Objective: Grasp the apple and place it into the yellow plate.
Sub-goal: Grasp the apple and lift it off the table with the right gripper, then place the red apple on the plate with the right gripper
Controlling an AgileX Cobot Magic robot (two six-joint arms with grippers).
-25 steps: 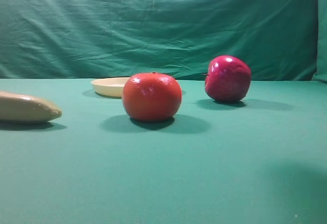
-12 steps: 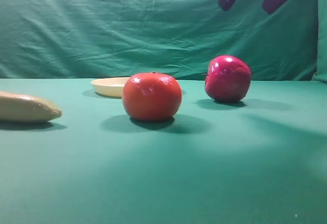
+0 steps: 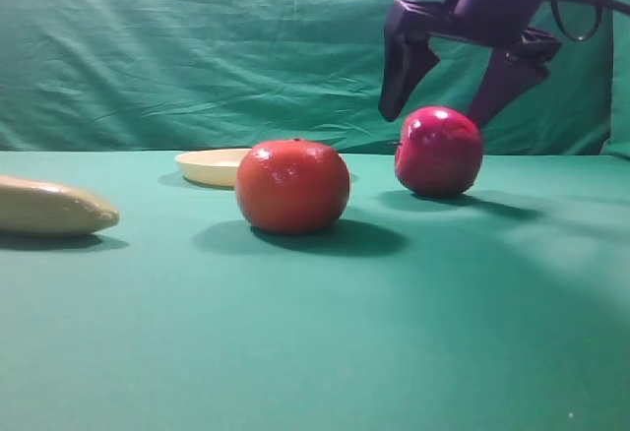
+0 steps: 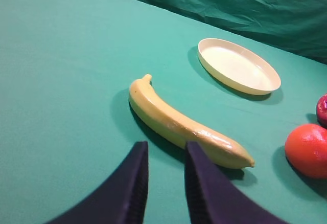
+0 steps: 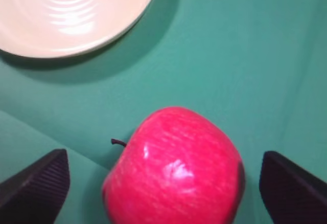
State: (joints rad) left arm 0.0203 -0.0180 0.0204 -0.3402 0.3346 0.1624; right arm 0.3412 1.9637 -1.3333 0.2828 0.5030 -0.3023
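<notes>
Now the right tool (image 3: 441, 106) is dropping into sight, spread wide above the apple (image 3: 439, 151), not touching. Only the left wrist view is showing the left tool (image 4: 164, 183), narrow, with the plate (image 4: 238, 66) at 1 o'clock.

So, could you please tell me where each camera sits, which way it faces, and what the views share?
Exterior high: low in front of the table, facing the green backdrop; the right hand hangs open above the apple.
Left wrist: on the left arm, looking down over the banana toward the yellow plate; left hand fingers nearly together.
Right wrist: looking straight down at the apple between open fingers.
All three show the apple and the yellow plate.
</notes>
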